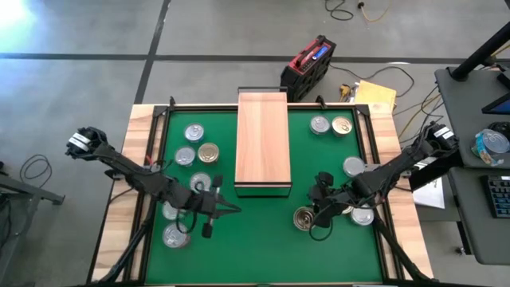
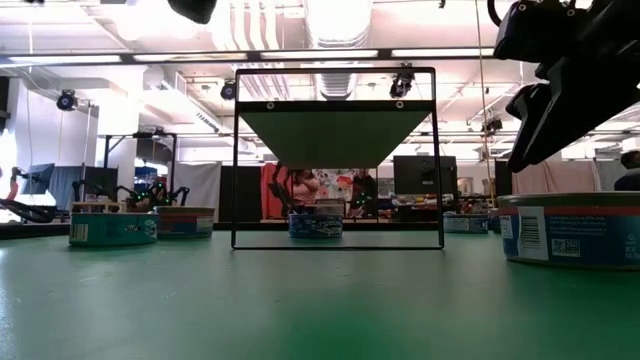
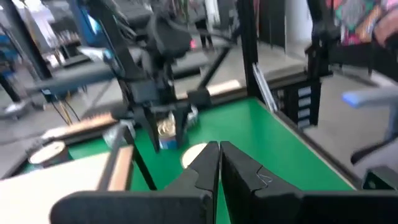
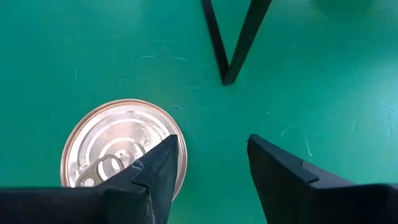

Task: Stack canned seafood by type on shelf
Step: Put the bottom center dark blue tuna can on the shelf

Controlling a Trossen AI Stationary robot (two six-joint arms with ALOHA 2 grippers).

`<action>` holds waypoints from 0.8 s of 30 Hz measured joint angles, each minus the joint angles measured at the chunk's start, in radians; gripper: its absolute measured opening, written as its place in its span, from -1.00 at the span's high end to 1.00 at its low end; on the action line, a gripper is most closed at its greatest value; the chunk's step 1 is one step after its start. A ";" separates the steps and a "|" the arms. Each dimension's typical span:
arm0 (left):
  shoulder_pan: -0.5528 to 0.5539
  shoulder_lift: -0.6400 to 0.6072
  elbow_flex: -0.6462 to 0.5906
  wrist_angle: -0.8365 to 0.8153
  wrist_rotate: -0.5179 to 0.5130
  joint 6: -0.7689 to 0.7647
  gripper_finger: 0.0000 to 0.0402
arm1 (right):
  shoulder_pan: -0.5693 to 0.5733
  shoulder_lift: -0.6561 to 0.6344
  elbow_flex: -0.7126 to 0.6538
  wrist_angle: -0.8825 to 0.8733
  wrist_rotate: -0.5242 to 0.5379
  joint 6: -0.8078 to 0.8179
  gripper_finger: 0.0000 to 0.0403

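Tins (image 1: 199,153) were seen scattered on the green mat (image 1: 263,239) either side of the bare shelf (image 1: 262,140), none stacked yet, while the right hand (image 1: 313,209) was parted above one beside the shelf's near end and the left hand (image 1: 231,209) was clenched empty.

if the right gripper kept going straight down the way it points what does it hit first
Most likely the green mat. The right gripper points down with its fingers apart, and bare mat shows in the gap. The tin sits just beside one finger, which overlaps its rim, so it might clip that first.
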State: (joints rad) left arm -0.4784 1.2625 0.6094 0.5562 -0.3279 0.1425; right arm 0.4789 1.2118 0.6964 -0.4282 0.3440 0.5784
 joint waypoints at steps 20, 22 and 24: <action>0.211 -0.174 -0.148 0.081 0.169 0.071 1.00 | 0.000 0.000 0.000 0.011 -0.012 -0.001 0.28; 0.220 -0.216 -0.161 0.064 0.171 0.090 1.00 | 0.000 0.000 0.000 0.011 -0.041 -0.002 0.30; 0.220 -0.263 -0.187 0.062 0.171 0.102 1.00 | 0.000 0.000 0.000 0.011 -0.071 0.003 0.31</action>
State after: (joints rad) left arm -0.2585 1.0000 0.4228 0.6178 -0.1565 0.2448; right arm 0.4789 1.2117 0.6964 -0.4175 0.2727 0.5811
